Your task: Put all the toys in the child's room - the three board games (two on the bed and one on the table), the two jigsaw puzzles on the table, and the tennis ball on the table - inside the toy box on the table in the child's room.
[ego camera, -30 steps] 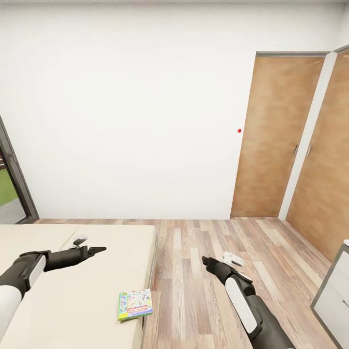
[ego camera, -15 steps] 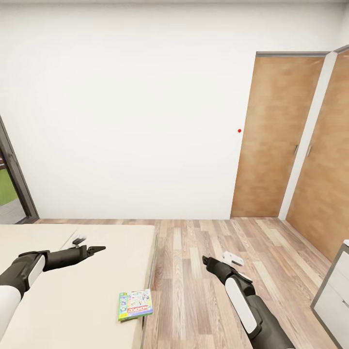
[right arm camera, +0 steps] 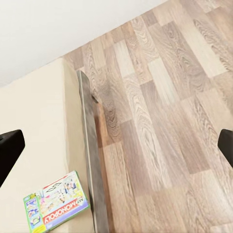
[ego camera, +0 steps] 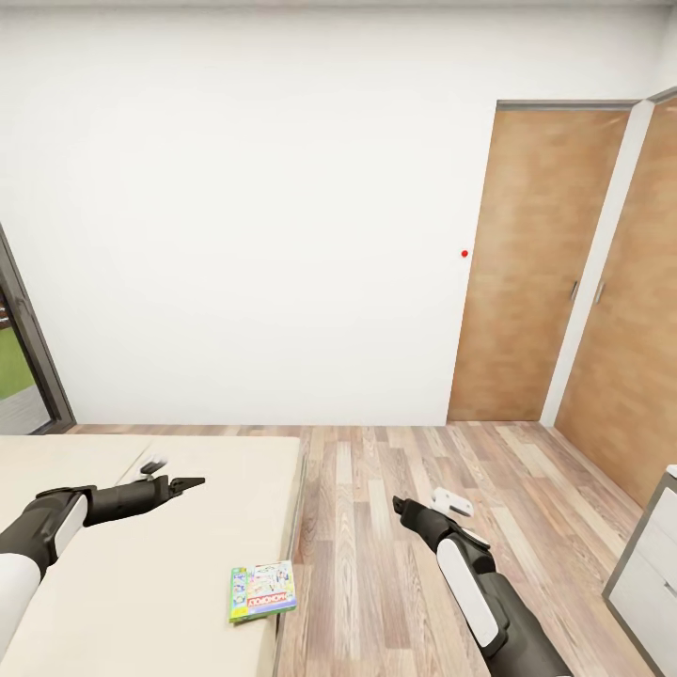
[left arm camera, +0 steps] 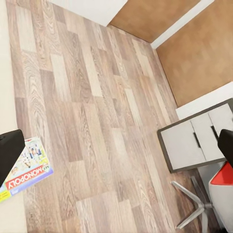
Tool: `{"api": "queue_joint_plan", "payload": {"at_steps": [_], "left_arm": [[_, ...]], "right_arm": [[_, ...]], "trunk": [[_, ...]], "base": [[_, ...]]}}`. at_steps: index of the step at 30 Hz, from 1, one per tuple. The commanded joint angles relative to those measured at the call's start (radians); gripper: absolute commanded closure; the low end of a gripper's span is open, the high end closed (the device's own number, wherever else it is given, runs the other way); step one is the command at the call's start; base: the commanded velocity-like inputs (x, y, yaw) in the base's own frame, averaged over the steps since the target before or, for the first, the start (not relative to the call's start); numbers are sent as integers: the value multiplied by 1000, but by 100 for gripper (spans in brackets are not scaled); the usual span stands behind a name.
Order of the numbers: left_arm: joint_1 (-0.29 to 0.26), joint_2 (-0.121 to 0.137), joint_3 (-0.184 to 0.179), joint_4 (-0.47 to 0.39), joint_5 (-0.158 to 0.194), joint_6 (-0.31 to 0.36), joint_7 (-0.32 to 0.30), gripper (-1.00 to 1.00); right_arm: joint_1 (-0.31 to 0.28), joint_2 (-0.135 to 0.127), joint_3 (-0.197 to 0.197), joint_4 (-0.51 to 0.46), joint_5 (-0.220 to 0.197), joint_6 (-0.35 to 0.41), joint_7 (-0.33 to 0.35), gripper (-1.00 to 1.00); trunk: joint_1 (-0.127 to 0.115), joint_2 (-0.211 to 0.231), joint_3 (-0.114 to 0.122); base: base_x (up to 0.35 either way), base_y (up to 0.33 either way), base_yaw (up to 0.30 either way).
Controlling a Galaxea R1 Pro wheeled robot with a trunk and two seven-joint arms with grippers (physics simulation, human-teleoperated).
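The left gripper [ego camera: 179,483] hovers released over the bed [ego camera: 113,583], holding nothing; the board game [ego camera: 262,590] lies on the mattress edge below and right of it; the right gripper [ego camera: 434,503] hangs spread wide above the wood floor [ego camera: 395,564], empty.

Board game [ego camera: 262,591]: green-edged pale blue cover, red logo strip. Bed [ego camera: 113,574]: plain beige mattress, grey frame. Floor [ego camera: 423,527]: wood-plank, brown-grey grain. Wall [ego camera: 263,216] white. Doors [ego camera: 531,273] brown wood. Cabinet [left arm camera: 194,141]: grey, white fronts.

Two arms [ego camera: 56,522] — black joints, white forearm shells.
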Motion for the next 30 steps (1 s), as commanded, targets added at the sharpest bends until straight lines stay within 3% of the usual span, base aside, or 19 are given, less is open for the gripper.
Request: {"api": "queue_joint_plan", "payload": {"at_steps": [1,30], "left_arm": [[0,0,1,0,4,8,-2,-100],[0,-1,1,0,4,7,-2,-100]], "right_arm": [[0,0,2,-1,-10,1,-9,-100],[0,0,3,-7,-16,3,-6,-100]], "trunk": [[0,-1,0],[0,-1,0]], "base": [[0,0,0],[0,0,0]]}}
